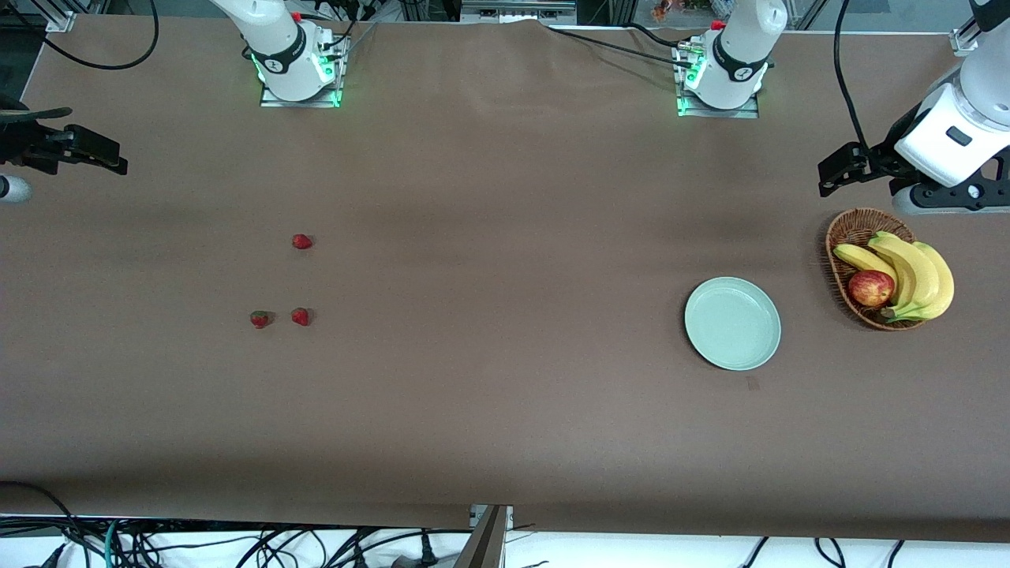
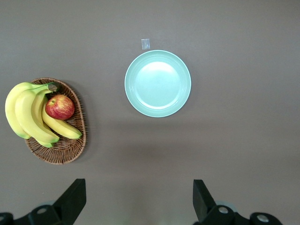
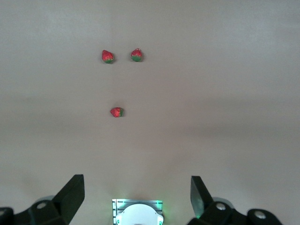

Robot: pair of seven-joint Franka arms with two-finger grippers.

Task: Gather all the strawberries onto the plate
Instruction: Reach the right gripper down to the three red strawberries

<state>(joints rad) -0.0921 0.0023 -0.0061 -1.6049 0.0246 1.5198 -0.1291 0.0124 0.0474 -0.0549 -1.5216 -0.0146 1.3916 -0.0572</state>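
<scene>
Brown cloth covers the whole desk (image 1: pixel 505 410), and most of its surface lies bare between two small clusters of things. Toward the right arm's end sit three strawberries: one strawberry (image 1: pixel 301 241) lies farther from the front camera, while a second strawberry (image 1: pixel 300 316) and a third strawberry (image 1: pixel 259 319) lie side by side nearer to it, just beside each other but not touching. All three rest directly on the cloth, well apart from every desk edge, with open cloth on every side of them.

Toward the left arm's end, the mint-green plate (image 1: pixel 732 323) sits flat and holds nothing. A small pale tab (image 2: pixel 146 44) lies on the cloth just beside its rim. Near the plate, closer to that end of the desk, a wicker basket (image 1: pixel 838 237) holds bananas (image 1: pixel 915 272) and a red apple (image 1: pixel 871 288); plate and basket are apart, with a strip of bare cloth between them.

The right gripper (image 1: pixel 110 162) hangs in the air at the right arm's edge of the desk, its fingers spread wide in the right wrist view and grasping nothing. The left gripper (image 1: pixel 828 177) hangs over the cloth close to the basket, its fingers likewise spread wide and holding nothing. A broad empty stretch of cloth separates the strawberries from the plate.
</scene>
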